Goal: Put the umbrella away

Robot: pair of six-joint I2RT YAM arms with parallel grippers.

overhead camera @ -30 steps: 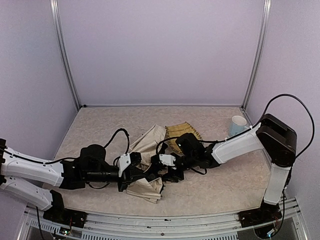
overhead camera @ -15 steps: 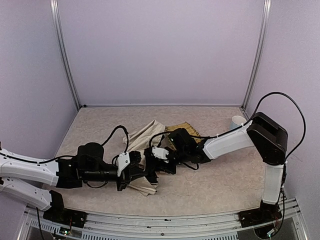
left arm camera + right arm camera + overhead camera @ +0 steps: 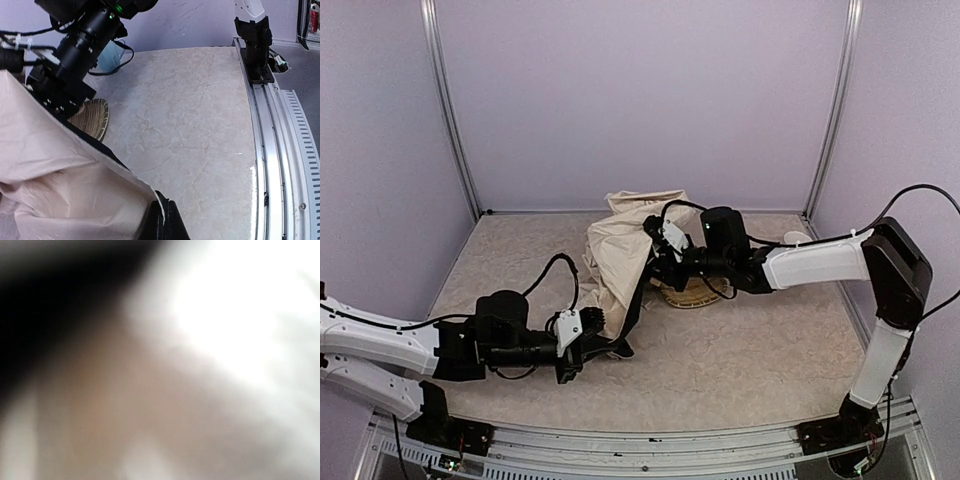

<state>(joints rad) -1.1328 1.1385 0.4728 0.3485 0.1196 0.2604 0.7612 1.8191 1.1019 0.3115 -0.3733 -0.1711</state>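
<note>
While both arms hold it, the umbrella point(image 3: 618, 245) hangs stretched between them, mostly off the table point(image 3: 750, 350).
Your left gripper point(image 3: 595, 345) sits high near the front, fingers point(image 3: 162, 220) pressed together on the umbrella's near end, anchoring it. Your right gripper point(image 3: 658, 262) rides high over the woven basket tray point(image 3: 705, 295), apparently pinched on the upper cloth, since the cream fabric stands raised right at it. Its wrist camera is smothered in cloth, so no confirming from there. A black fabric edge runs between the two grips. That spread looks meant to draw the loose cloth straight for folding. Mind the right grip doesn't slip.
</note>
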